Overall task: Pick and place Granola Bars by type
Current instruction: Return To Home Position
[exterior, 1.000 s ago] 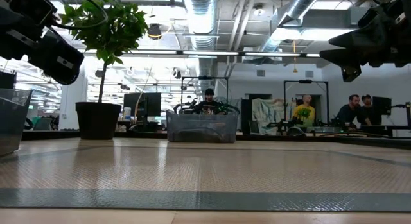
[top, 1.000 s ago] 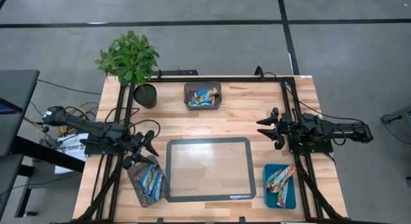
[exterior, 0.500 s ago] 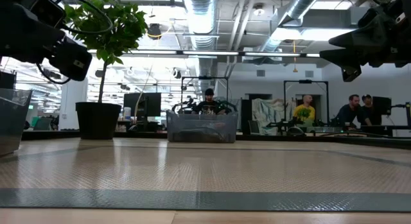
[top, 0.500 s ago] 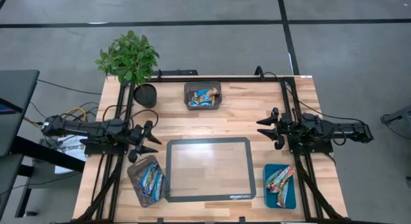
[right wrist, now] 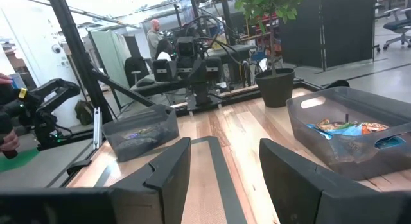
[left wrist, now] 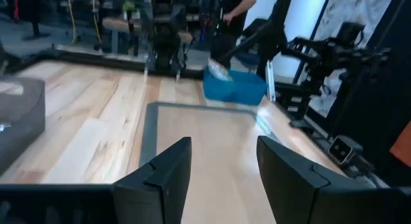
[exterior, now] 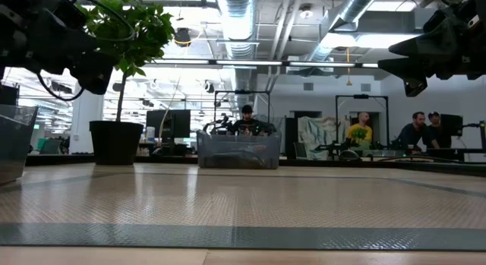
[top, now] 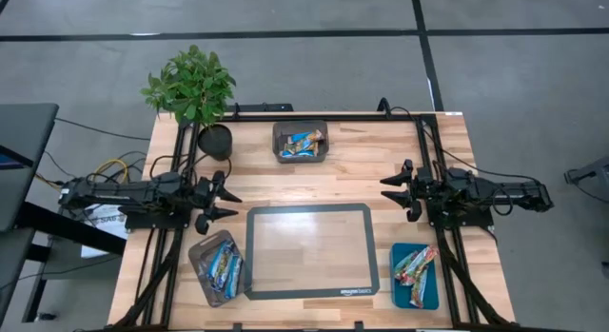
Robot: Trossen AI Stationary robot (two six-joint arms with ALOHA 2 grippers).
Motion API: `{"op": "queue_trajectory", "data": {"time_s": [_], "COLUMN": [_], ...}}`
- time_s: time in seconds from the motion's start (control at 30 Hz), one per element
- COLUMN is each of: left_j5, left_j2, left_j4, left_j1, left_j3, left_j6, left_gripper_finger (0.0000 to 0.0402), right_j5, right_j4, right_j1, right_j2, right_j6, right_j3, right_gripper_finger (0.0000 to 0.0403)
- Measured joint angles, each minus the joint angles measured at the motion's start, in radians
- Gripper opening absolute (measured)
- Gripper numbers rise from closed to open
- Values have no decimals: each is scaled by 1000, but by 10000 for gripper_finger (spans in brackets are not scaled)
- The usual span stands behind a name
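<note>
The granola bars lie in three containers. A few blue and orange ones (top: 303, 142) are in the grey bin at the far edge, also seen in the right wrist view (right wrist: 347, 128). Several more (top: 222, 267) fill the grey bin at the near left. Others (top: 414, 265) lie on the teal tray at the near right. My left gripper (top: 228, 202) hovers open above the table just beyond the near-left bin, its fingers apart (left wrist: 221, 166). My right gripper (top: 392, 191) hovers open over the table's right side (right wrist: 221, 172), holding nothing.
A large grey-rimmed tray (top: 253, 275) lies flat in the middle of the table between both grippers. A potted plant (top: 195, 89) stands at the far left corner. Black frame rails (top: 423, 151) run along both sides. People and desks show in the room beyond.
My left gripper has drawn back from above the near-left bin toward the table's far edge and has swung to point toward the table's right. It has stayed open with nothing in it.
</note>
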Motion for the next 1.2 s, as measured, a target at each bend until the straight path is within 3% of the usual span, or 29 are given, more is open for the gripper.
{"op": "queue_trajectory", "data": {"time_s": [0.23,0.57,1.2], "left_j5": [-12,-135,-144], "left_j2": [0,0,-16], "left_j4": [-21,-50,-63], "left_j1": [0,0,-7], "left_j3": [-1,-2,-4], "left_j6": [35,63,29], "left_gripper_finger": [169,169,169], "right_j5": [0,0,0], "right_j4": [0,0,0], "right_j1": [0,0,0], "right_j2": [0,0,0], "right_j6": [0,0,0], "right_j3": [0,0,0], "right_gripper_finger": [177,177,177]}}
